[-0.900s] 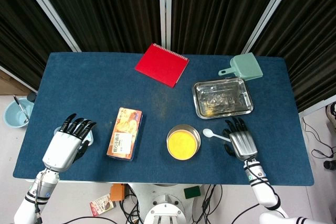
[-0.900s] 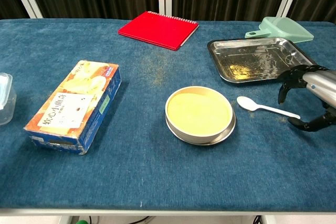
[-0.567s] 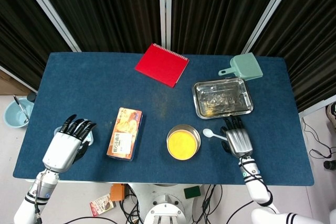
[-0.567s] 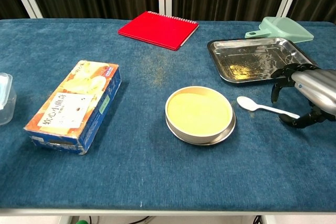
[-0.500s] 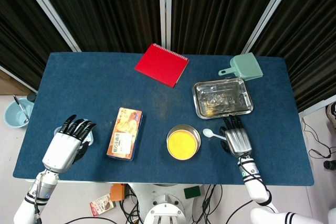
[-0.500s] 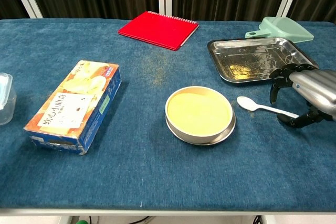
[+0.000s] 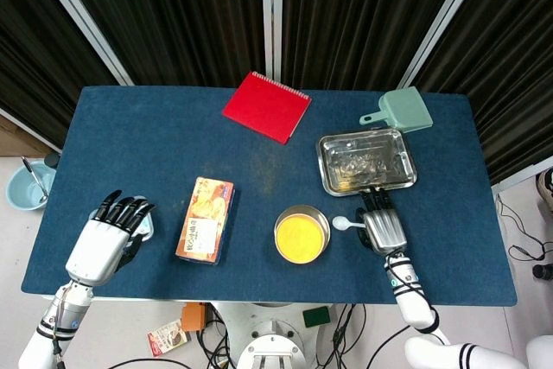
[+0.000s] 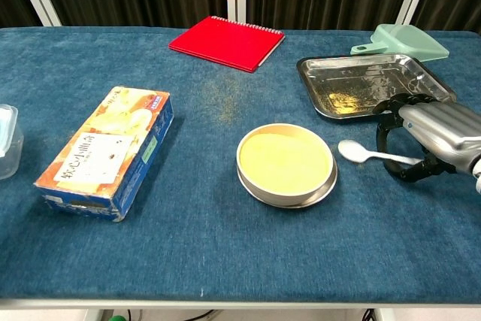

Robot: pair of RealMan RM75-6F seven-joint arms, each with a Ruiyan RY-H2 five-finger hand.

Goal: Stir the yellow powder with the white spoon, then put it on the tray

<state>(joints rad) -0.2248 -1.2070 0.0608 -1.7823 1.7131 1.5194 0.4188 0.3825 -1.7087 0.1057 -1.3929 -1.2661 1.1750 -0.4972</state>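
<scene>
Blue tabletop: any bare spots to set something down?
Bare cloth between the red spiral notebook and the orange snack box, and along the front edge below the round tin of yellow powder. Crowded around the steel tray, white plastic spoon and right robot hand.

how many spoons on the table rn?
1: the white spoon, right of the powder dish, handle under the right hand. None other visible on the table.

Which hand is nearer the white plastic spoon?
Right. The right hand is curled over the white plastic spoon handle; the left hand sits across the table, beyond the orange box.
</scene>
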